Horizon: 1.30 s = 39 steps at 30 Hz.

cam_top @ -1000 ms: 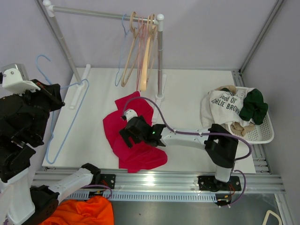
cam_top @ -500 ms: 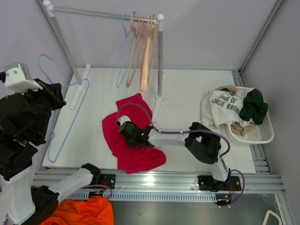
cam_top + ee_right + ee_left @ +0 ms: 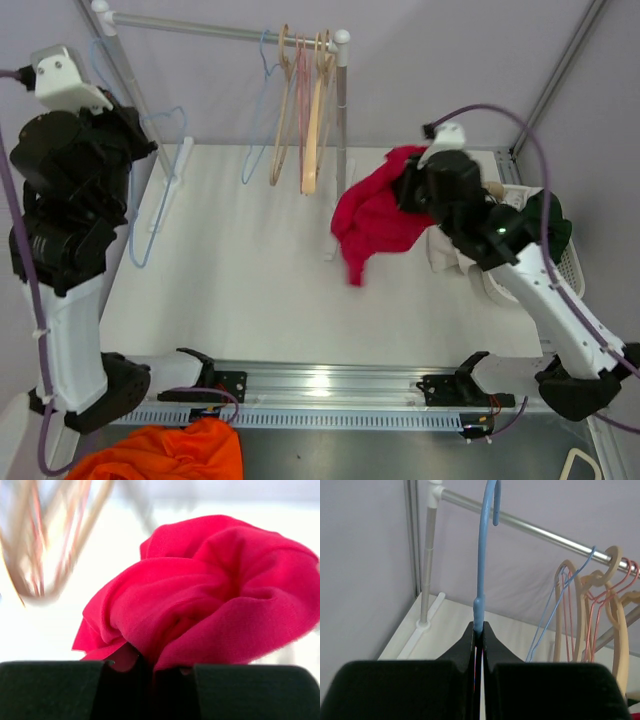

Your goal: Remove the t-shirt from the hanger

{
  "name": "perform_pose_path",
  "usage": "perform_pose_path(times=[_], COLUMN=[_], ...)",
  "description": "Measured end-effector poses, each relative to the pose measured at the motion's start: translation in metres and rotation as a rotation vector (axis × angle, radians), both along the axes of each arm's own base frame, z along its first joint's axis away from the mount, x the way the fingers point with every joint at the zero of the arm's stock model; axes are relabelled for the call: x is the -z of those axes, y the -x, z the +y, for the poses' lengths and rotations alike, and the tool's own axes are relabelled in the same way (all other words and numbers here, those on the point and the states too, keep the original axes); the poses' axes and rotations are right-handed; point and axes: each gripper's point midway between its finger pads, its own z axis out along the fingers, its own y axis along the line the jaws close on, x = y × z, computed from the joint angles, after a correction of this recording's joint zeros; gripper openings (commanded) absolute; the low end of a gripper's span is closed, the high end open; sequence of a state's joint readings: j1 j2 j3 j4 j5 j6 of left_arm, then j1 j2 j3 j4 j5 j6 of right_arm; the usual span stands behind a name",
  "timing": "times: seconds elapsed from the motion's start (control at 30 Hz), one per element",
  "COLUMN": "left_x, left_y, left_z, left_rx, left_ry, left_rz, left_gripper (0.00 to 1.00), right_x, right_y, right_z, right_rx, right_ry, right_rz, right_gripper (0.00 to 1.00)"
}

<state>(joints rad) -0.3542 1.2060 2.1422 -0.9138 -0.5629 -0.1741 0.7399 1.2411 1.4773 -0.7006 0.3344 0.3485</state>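
The red t-shirt [image 3: 372,218] hangs bunched in the air over the right side of the table, off the hanger. My right gripper [image 3: 418,186] is shut on its upper edge, and in the right wrist view the fabric [image 3: 210,595] swells out from between that gripper's [image 3: 150,666] jaws. The bare blue hanger [image 3: 180,118] is held up at the far left. In the left wrist view my left gripper [image 3: 478,628] is shut on the hanger's neck [image 3: 478,611], with the hook [image 3: 489,510] just in front of the rail [image 3: 540,530].
Several wooden, pink and blue hangers [image 3: 305,110] hang on the rail [image 3: 200,28] by its right post [image 3: 341,120]. A white basket [image 3: 566,282] with clothes stands at the right edge, behind the right arm. An orange cloth [image 3: 175,450] lies below the table's front.
My right gripper closed on the t-shirt lying on the table, lifted it and swung it up and right toward the basket. The left arm raised the blue hanger toward the rail.
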Motion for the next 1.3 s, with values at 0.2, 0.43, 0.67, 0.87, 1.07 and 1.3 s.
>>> perform_pose_path(times=[0.2, 0.43, 0.67, 0.87, 1.07, 1.3], left_x=[0.003, 0.068, 0.070, 0.046, 0.027, 0.043], left_y=[-0.057, -0.127, -0.175, -0.193, -0.220, -0.240], left_z=[-0.017, -0.030, -0.051, -0.073, -0.091, -0.107], left_rx=[0.043, 0.132, 0.292, 0.407, 0.485, 0.523], left_ry=[-0.018, -0.044, -0.037, -0.045, -0.046, -0.051], left_rz=[0.022, 0.102, 0.024, -0.078, -0.134, -0.104], left_gripper=[0.01, 0.01, 0.01, 0.01, 0.01, 0.01], right_x=[-0.123, -0.198, -0.162, -0.053, 0.062, 0.142], right_y=[-0.029, -0.042, -0.041, -0.041, -0.052, -0.060], right_z=[-0.102, -0.179, -0.274, -0.335, -0.339, -0.347], right_rx=[0.264, 0.512, 0.804, 0.993, 1.013, 1.034], right_ry=[-0.062, -0.052, 0.001, -0.002, -0.030, -0.051], right_rz=[-0.213, -0.355, -0.277, -0.048, 0.168, 0.303], right_gripper=[0.00, 0.00, 0.00, 0.00, 0.00, 0.00])
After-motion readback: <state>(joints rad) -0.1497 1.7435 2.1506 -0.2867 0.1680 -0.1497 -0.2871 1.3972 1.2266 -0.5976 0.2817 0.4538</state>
